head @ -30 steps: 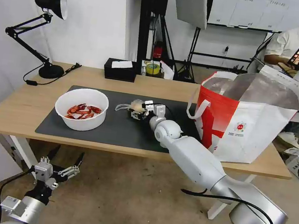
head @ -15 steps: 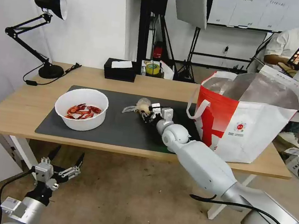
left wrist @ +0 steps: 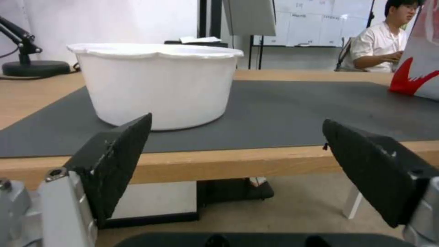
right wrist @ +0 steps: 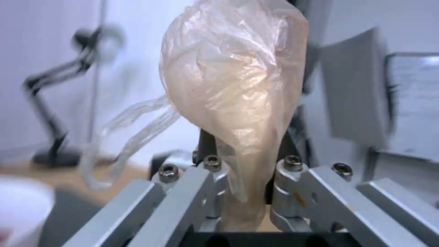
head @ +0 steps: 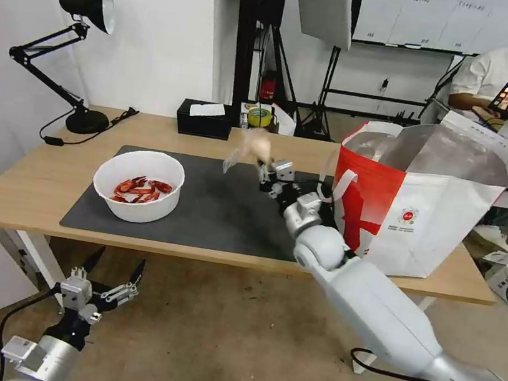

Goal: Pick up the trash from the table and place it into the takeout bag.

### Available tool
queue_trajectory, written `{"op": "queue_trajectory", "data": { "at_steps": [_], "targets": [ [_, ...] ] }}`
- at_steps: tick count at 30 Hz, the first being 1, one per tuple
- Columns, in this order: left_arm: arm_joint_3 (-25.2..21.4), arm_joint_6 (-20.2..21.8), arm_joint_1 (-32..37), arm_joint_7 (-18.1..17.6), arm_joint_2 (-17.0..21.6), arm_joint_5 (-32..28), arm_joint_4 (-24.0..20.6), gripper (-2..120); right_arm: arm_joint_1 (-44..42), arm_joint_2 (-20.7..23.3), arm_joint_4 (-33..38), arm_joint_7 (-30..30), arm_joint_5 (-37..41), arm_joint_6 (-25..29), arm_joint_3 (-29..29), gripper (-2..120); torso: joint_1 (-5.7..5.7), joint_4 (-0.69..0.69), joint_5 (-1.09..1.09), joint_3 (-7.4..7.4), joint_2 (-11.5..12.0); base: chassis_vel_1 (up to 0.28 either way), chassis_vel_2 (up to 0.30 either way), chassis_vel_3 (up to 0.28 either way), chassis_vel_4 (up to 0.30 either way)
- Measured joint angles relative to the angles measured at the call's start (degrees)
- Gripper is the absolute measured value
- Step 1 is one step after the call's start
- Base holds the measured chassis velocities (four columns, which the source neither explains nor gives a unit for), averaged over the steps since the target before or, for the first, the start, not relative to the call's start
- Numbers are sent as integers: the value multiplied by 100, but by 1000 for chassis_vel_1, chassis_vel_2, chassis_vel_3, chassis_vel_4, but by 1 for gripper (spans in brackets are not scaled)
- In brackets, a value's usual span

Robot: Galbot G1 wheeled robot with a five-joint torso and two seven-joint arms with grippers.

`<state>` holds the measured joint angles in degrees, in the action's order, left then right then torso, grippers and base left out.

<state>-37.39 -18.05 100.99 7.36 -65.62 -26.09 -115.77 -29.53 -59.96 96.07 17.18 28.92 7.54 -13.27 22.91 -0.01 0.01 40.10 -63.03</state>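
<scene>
Lifted off the mat [head: 201, 208] since a second ago, the wrapped bun [head: 256, 145] is now hanging above the counter [head: 28, 184], clamped in the right pincer [head: 268, 168], near the takeout bag [head: 426, 221]. It is being carried toward the bag; clearing the rim before letting go seems wise. Below the counter's front edge, the left pincer [head: 108, 274] is waiting with fingers apart, facing the bowl [left wrist: 157, 85].

— What stands along the back?
— A plain white wall [head: 157, 25], a black light stand [head: 251, 32], a softbox [head: 324, 5], and whiteboards [head: 442, 18] farther right.
— And lower down?
— A worn beige floor [head: 214, 336]. A black desk lamp [head: 78, 52] rises at the far left, a black tissue box [head: 204, 118] beside it.
</scene>
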Motion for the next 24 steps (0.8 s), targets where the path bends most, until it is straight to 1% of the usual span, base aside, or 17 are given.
{"op": "queue_trajectory", "data": {
  "at_steps": [1,3,4,5,7,8,9,11,12,14,16,18,19,21,22,23,24],
  "targets": [
    [0,0,0,0,0,0,0,100,0,0,0,0,0,0,0,7,0,0,0,0,0,0,0,0,0],
    [20,0,-2,-1,-2,7,13,100,-33,134,407,424,89,-153,271,7,0,0,1,0,0,0,0,0,0],
    [38,0,-3,-1,-14,25,23,100,-29,257,651,727,153,-274,447,7,0,0,-1,0,0,0,0,0,0],
    [38,0,-3,-1,-14,25,23,100,-29,257,651,727,153,-274,447,7,0,0,-1,0,0,0,0,0,0],
    [67,0,-3,-1,-45,56,28,100,-9,499,998,1391,297,-706,693,7,0,0,0,0,0,0,0,0,0],
    [67,0,-3,-1,-45,56,28,100,-9,499,998,1391,297,-706,693,7,0,0,0,0,0,0,0,0,0],
    [76,0,-3,-1,-55,70,29,100,-5,596,1128,1704,402,-949,765,7,0,0,-1,0,0,0,0,0,0],
    [86,0,2,-1,-74,94,29,100,-5,761,1322,2560,753,-1545,870,7,0,0,0,0,0,0,0,0,0],
    [86,0,2,-1,-74,94,29,100,-5,761,1322,2560,753,-1545,870,7,0,0,0,0,0,0,0,0,0],
    [89,1,15,0,-93,116,20,100,-14,847,1379,3078,1104,-1892,939,7,0,0,0,0,0,0,0,0,0],
    [90,0,23,0,-100,123,15,100,-16,866,1381,3171,1179,-1947,960,7,0,0,1,1,0,0,0,0,0],
    [90,0,45,0,-125,150,-3,100,-10,895,1405,3354,1563,-2078,1019,7,0,0,0,0,0,0,0,0,0],
    [90,0,45,0,-125,150,-3,100,-10,895,1405,3354,1563,-2078,1019,7,0,0,0,0,0,0,0,0,0],
    [88,1,60,0,-139,161,-12,100,11,903,1427,3422,1900,-2128,1030,7,0,1,-1,0,0,0,0,0,0],
    [83,0,66,0,-146,162,-17,100,14,905,1444,3454,2063,-2149,1032,10,0,1,-1,0,0,0,0,0,0],
    [83,0,66,0,-146,162,-17,100,14,905,1444,3454,2063,-2149,1032,10,0,1,-1,0,0,0,0,0,0],
    [76,0,74,0,-147,162,-21,100,12,907,1459,3461,2145,-2157,1044,13,1,1,0,1,0,0,0,0,0]
  ]
}}
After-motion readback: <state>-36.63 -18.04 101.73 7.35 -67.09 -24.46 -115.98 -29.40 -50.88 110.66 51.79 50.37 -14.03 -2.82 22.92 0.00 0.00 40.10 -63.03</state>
